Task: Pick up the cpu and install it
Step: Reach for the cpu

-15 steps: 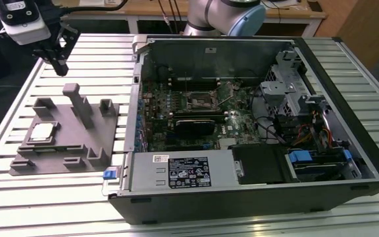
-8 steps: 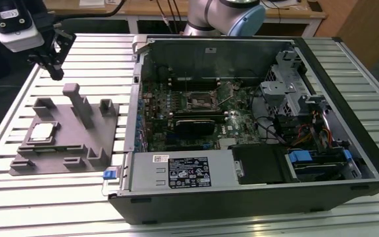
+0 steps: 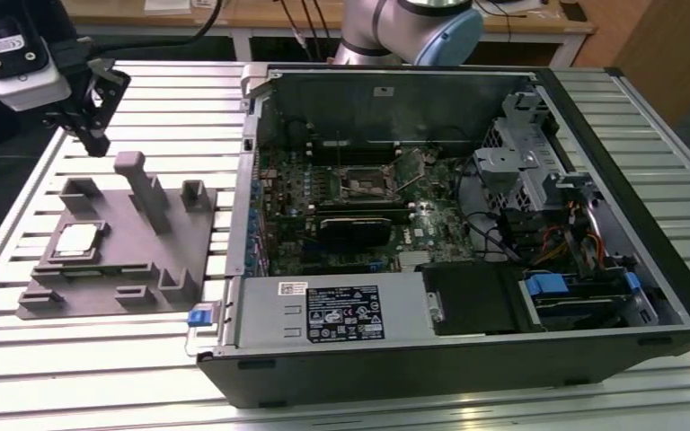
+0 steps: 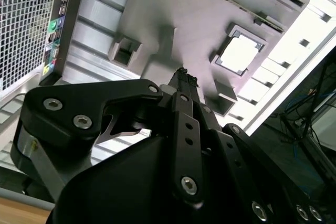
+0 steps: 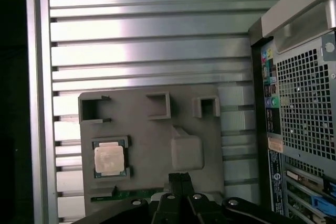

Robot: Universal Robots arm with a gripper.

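Exterior view: hovering near the grey fixture plate (image 3: 141,256) with end effector (image 3: 93,142) clenched, empty. Not yet lifting the cpu (image 3: 78,240), lying in its recess; leaving installing into the motherboard socket (image 3: 361,182) undone.

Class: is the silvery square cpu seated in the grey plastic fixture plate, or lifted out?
Seated: the cpu lies flat in a recess of the grey fixture plate.

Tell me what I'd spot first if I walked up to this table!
Probably the big open computer case lying on its side on the exterior view's right, with its green circuit board showing. Beside it, on the exterior view's left, a shiny square cpu sits in a grey fixture plate. The black gripper hangs above that plate, fingers shut and holding nothing.
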